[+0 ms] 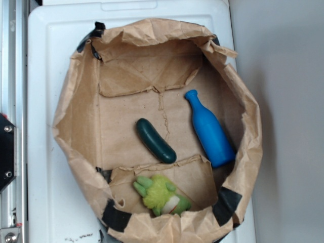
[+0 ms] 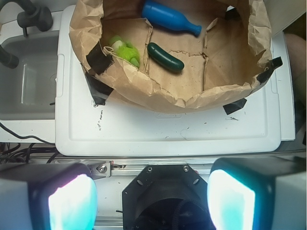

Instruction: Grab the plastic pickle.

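Pickle (image 1: 155,140) first: a small, smooth, dark green plastic oblong with rounded ends lies flat on the brown paper floor of a wide, crumpled paper bag (image 1: 76,109) whose top has been rolled down into a low wall. In the overhead view the pickle sits near the middle of the bag floor, angled from upper left to lower right. It touches nothing else.

To its right, apart from it, lies a blue bottle (image 1: 209,130), longer and thicker than the pickle, its narrow neck pointing toward the top of the picture and its base close to the bag's right wall. Below the pickle, on a raised flap of paper near the bag's lower edge, rests a fuzzy lime-green plush toy (image 1: 160,195). Strips of black tape (image 1: 227,202) hold the bag's rim in several spots.

The bag stands on a white plastic lid (image 1: 45,66) that serves as the counter. A metal rail (image 1: 10,61) runs down the left edge of the overhead view.

In the wrist view, the tool (image 2: 151,197) is seen from behind, well apart from the bag and outside its wall. Its two fingers (image 2: 72,201) appear as blurred pale blue pads at the lower left and lower right, spread wide with nothing between them. The pickle (image 2: 165,57) shows far ahead inside the bag, between the bottle (image 2: 170,17) and the near wall.
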{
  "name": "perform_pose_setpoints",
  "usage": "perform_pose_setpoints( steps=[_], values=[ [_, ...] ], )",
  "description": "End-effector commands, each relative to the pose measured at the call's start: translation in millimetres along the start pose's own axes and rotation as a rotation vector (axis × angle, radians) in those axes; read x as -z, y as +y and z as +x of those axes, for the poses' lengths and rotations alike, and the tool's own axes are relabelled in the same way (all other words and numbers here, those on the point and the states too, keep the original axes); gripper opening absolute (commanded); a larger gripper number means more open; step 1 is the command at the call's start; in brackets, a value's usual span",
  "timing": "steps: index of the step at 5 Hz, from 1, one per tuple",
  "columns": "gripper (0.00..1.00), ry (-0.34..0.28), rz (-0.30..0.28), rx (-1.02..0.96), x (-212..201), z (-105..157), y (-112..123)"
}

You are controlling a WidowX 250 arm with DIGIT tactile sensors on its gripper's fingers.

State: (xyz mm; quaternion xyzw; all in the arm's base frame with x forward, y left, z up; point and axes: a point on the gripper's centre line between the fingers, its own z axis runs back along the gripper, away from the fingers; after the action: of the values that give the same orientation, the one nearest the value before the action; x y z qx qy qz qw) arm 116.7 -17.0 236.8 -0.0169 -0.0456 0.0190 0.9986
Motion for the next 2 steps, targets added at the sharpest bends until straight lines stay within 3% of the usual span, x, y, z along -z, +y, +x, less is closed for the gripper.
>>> perform_pose_setpoints(
  steps=[1,2],
  values=[
    [1.00,0.000,0.000,0.000,0.0,0.0,0.0],
    [1.00,-0.028,-0.019,0.006,3.0,50.3,7.7]
  ],
)
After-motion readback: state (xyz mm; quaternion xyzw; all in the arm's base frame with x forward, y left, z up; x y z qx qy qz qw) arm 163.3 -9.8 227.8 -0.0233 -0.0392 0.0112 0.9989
